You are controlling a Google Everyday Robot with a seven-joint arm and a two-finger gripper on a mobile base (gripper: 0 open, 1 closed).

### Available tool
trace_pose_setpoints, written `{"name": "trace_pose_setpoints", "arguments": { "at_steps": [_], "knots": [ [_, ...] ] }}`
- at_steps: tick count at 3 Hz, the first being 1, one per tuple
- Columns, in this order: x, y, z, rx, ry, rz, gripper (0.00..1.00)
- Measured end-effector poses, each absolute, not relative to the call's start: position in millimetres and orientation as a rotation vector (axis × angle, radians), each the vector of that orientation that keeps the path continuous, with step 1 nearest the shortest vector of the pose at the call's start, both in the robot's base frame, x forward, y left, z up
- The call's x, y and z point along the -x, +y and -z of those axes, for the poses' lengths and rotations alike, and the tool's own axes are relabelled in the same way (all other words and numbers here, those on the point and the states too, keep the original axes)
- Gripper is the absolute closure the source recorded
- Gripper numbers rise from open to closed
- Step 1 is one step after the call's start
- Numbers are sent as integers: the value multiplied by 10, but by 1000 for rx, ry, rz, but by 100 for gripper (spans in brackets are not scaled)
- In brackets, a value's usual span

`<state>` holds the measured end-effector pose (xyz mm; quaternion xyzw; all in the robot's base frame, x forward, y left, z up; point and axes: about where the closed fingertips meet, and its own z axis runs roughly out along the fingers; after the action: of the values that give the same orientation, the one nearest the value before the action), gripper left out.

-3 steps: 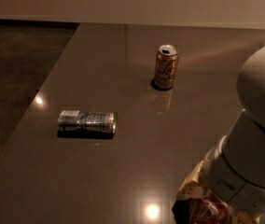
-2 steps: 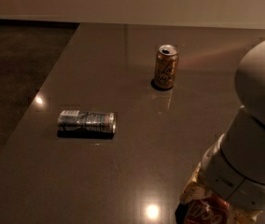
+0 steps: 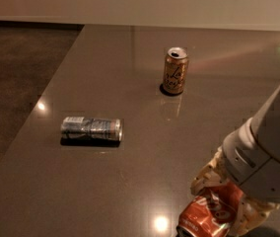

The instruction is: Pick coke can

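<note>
The coke can [image 3: 210, 215] is red-orange with white script. It sits at the bottom right of the camera view, tilted on its side between the cream fingers [image 3: 205, 177] of my gripper [image 3: 224, 201]. The gripper is shut on the can, low over the grey table [image 3: 130, 181]. My grey-white arm [image 3: 270, 152] comes down from the right edge and hides the can's far end.
A gold-brown can [image 3: 175, 71] stands upright at the back middle of the table. A slim silver-and-blue can [image 3: 91, 129] lies on its side at the left. The table's left edge borders dark floor [image 3: 17, 73]. A pale wall runs along the back.
My arm has shifted to the right and up a little. More of the coke can shows below the fingers. The two other cans have not moved.
</note>
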<state>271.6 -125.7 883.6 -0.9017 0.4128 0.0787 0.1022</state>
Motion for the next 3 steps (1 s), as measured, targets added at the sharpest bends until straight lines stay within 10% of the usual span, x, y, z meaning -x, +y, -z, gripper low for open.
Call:
{"name": "trace_pose_setpoints", "arguments": {
  "at_steps": [3],
  "knots": [
    [-2890,-1150,-9495,2409,1478,-214,100]
  ]
}}
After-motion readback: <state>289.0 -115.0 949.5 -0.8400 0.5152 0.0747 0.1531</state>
